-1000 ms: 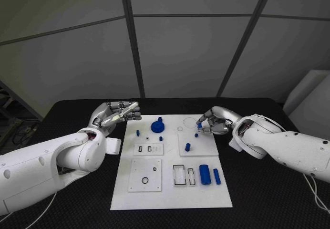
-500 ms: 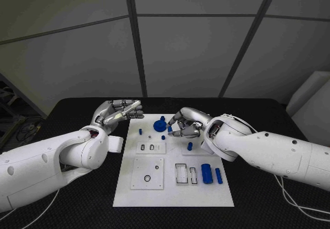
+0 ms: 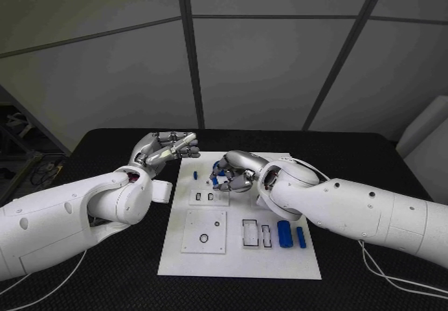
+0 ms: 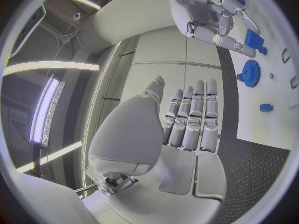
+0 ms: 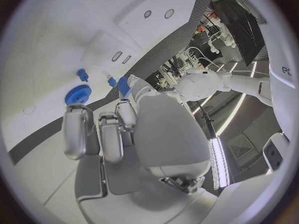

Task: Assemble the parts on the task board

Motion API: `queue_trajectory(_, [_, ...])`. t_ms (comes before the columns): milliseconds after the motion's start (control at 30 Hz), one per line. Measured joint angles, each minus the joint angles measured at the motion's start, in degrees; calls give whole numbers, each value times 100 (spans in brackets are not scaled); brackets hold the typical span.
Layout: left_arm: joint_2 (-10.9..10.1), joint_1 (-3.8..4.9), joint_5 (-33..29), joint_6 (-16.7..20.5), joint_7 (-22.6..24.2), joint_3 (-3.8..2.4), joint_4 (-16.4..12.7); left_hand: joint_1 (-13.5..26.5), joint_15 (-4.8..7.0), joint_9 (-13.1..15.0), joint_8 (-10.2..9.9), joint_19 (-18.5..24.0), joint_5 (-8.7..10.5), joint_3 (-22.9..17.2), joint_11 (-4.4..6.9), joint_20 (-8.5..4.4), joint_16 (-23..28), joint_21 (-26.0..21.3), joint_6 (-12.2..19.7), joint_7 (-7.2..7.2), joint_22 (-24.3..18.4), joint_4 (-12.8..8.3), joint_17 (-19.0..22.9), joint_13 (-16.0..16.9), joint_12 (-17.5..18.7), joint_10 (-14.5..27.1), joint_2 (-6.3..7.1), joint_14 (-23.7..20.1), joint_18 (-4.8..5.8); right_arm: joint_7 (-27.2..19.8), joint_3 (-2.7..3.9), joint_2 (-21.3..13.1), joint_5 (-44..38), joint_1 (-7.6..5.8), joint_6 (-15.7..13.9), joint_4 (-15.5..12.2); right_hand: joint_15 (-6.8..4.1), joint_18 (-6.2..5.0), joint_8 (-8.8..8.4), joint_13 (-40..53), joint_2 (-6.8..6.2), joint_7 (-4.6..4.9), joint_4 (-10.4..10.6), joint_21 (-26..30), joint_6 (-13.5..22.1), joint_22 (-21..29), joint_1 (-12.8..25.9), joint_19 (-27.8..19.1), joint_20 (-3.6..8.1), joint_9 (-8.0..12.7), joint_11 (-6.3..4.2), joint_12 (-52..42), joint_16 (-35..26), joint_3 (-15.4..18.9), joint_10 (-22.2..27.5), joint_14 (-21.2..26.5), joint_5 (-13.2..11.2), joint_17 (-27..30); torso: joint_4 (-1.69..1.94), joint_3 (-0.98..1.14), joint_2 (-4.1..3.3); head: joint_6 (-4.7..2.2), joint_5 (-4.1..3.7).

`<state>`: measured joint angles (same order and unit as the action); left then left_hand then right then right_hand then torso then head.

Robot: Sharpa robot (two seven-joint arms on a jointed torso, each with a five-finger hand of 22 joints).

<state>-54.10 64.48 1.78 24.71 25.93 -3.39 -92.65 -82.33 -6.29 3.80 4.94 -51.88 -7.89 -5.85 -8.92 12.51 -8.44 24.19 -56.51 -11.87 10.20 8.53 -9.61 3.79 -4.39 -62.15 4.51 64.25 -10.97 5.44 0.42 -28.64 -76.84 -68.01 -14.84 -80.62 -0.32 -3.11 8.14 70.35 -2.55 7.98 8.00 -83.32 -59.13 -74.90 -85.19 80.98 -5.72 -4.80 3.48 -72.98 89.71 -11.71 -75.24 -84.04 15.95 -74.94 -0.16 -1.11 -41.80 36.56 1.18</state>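
The white task board [image 3: 238,259] lies mid-table. My right hand [image 3: 234,173] hovers over its far left part and pinches a small blue part [image 5: 123,86] between thumb and fingers, close above the blue gear [image 5: 77,93]. The left wrist view shows that right hand [image 4: 212,15] with the blue part [image 4: 252,37] at its fingertips, beside the gear [image 4: 251,73]. A small blue peg [image 3: 195,175] stands left of the hand. My left hand [image 3: 168,148] is raised off the board's far left corner, fingers straight and side by side, holding nothing.
Two blue cylinders, a thick one [image 3: 283,233] and a thin one [image 3: 300,236], lie at the board's near right beside rectangular slots [image 3: 252,232]. Raised white plates [image 3: 205,231] with holes sit left of them. Black table [image 3: 103,272] surrounds the board.
My right hand has carried the blue part leftward across the far part of the board, from its right side to the gear. The left hand stays raised in place.
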Motion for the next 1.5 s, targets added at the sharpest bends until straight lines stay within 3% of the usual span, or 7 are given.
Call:
queue_trajectory(133, [1, 0, 0, 0, -1, 0, 1, 0, 0, 0, 0, 0, 0, 0, 0, 0, 0, 0, 0, 0, 0, 0, 0, 0, 0, 0, 0, 0, 0, 69, -69, 72, -104, 18, 74, 41, 0, 0, 0, 0, 0, 0, -13, 0, 2, 0, 0, 0, 0, 0, 0, 0, 0, -13, 0, 0, -2, 0, -5, 3, -1, 20, 14])
queue_trajectory(400, [16, 0, 0, 0, -3, 0, 6, 0, 0, 0, 0, 0, 0, 0, 0, 0, 0, 0, 0, 0, 0, 0, 1, 0, 0, 0, 0, 0, 0, 157, -113, 124, -264, 24, 203, 90, 0, 0, -2, 0, -1, 0, -13, 0, 5, 0, 0, 0, 0, 3, 0, 0, 0, -12, 0, 0, -3, 1, -17, 10, -1, 51, 33])
queue_trajectory(1500, [29, 0, 1, -1, -11, -1, 25, 0, 0, 0, 0, 0, 0, 0, 0, 0, 0, 0, 0, 0, 0, 0, 2, 0, 0, 0, 0, 0, 0, 249, -136, 233, -460, 101, 488, 225, 0, 0, -5, -9, -25, 28, -12, 0, 26, 0, 24, 0, 0, 10, 0, 0, 0, -10, 0, 0, -15, 2, -13, 5, 5, 109, 41])
